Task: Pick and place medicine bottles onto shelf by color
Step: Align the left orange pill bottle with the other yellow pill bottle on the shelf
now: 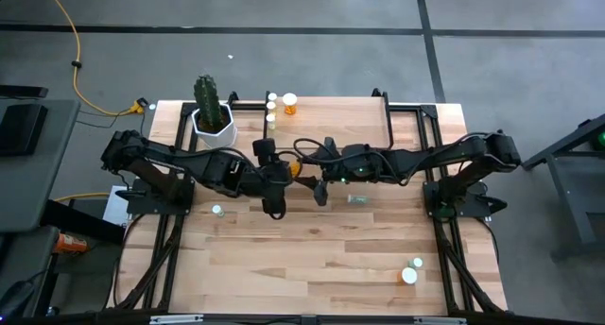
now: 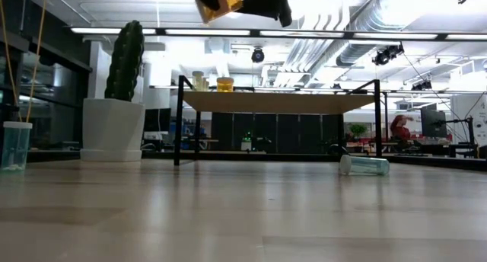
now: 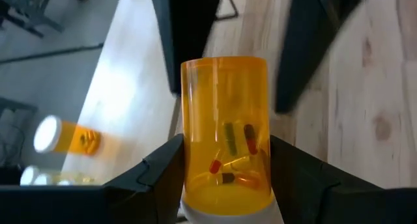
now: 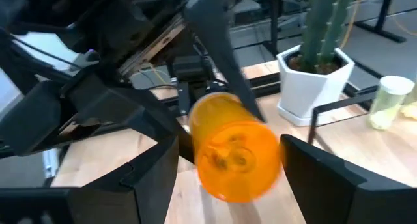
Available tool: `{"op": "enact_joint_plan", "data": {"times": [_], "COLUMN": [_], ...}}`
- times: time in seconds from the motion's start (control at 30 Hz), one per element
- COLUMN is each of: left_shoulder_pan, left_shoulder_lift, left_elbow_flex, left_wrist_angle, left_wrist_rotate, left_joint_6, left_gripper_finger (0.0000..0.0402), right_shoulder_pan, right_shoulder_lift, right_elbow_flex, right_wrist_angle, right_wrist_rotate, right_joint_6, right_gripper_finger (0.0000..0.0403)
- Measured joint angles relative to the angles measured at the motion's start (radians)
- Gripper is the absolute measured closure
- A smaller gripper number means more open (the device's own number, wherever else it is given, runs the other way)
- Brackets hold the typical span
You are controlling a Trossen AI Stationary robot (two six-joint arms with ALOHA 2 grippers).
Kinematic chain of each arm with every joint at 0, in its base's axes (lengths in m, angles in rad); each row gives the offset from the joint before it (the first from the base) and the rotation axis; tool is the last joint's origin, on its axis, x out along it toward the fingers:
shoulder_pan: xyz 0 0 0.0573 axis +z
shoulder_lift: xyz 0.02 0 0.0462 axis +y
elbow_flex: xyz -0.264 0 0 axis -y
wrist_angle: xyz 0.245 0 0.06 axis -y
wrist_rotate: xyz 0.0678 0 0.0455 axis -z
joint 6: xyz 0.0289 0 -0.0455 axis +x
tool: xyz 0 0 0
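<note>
Wooden tabletop, left hand gripping orange bottle, right hand open around it

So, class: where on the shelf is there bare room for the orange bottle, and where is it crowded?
The shelf is bare across its middle and right, as far as its black frame. Its left end is crowded: an orange bottle and pale bottles stand there, beside the cactus pot. The left gripper holds the orange bottle.

Both grippers meet mid-table, leaving bare tabletop toward six o'clock, while the cactus pot and shelf crowd twelve o'clock.
</note>
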Motion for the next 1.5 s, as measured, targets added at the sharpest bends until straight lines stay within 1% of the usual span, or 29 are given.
{"op": "enact_joint_plan", "data": {"times": [0.17, 0.3, 0.9, 1.0, 1.13, 1.23, 1.33, 1.5], "left_shoulder_pan": [0.001, 0.001, 0.001, 0.001, 0.002, 0.009, 0.025, 0.051], "left_shoulder_lift": [0.000, 0.000, 0.000, 0.000, 0.000, 0.000, 0.000, -0.012], "left_elbow_flex": [0.000, 0.001, 0.001, 0.001, 0.001, 0.001, 0.001, 0.001], "left_wrist_angle": [0.077, 0.065, 0.039, 0.038, 0.043, 0.049, 0.057, 0.050], "left_wrist_rotate": [0.002, 0.002, 0.002, 0.002, 0.002, 0.003, 0.019, 0.103], "left_joint_6": [0.065, 0.073, 0.069, 0.069, 0.069, 0.069, 0.067, 0.041], "left_gripper_finger": [0.0218, 0.0218, 0.0218, 0.0218, 0.0216, 0.0203, 0.0178, 0.0137], "right_shoulder_pan": [-0.008, -0.008, -0.010, -0.010, -0.010, -0.010, -0.012, -0.031], "right_shoulder_lift": [0.000, 0.000, 0.000, 0.000, -0.001, -0.002, -0.002, -0.027], "right_elbow_flex": [0.000, 0.000, 0.000, 0.000, 0.000, 0.000, 0.000, 0.000], "right_wrist_angle": [0.001, 0.001, 0.017, 0.017, 0.016, 0.016, 0.009, -0.061], "right_wrist_rotate": [-0.029, -0.029, -0.029, -0.029, -0.029, -0.029, -0.028, -0.032], "right_joint_6": [0.023, 0.022, 0.022, 0.023, 0.027, 0.027, 0.023, 0.023], "right_gripper_finger": [0.0146, 0.0150, 0.0225, 0.0233, 0.0233, 0.0232, 0.0232, 0.0233]}}
